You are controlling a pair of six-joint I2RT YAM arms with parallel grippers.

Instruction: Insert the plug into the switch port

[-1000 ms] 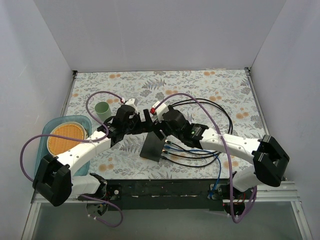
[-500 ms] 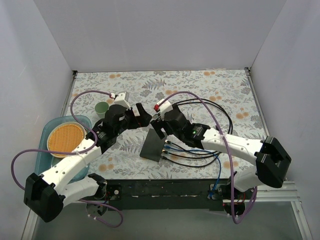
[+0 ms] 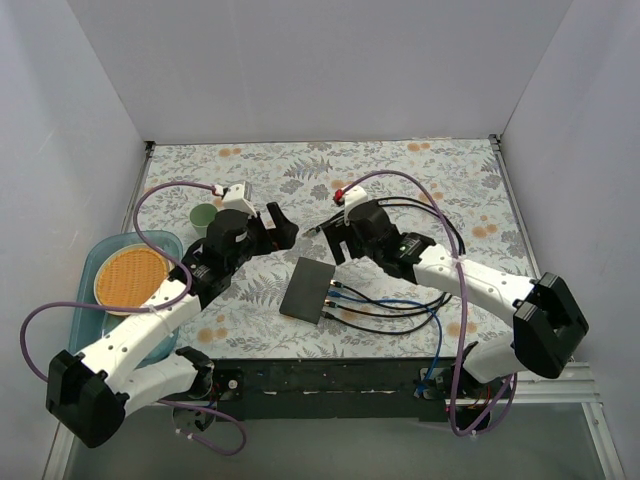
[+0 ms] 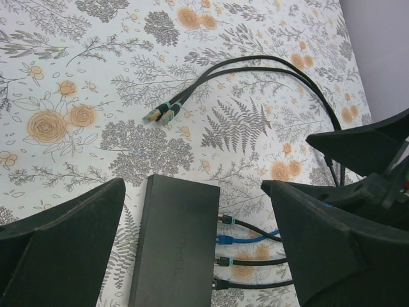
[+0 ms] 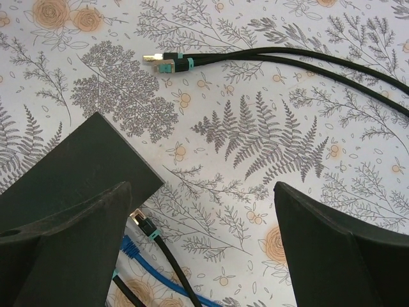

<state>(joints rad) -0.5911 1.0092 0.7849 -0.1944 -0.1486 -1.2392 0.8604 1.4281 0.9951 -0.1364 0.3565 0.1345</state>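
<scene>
Tools both released: I see left tool (image 4: 192, 185) and right tool (image 5: 203, 187) grasping nothing. Two loose plugs (image 4: 160, 115) lie near switch box (image 4: 176, 249), not touching it.

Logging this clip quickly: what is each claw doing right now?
Left claw: open, holding nothing.
Right claw: open, holding nothing.

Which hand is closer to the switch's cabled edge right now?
Right. The right hand hovers open just past the far end of the switch's cabled edge. The left hand, also open, is farther off, out to the far left of it.
</scene>
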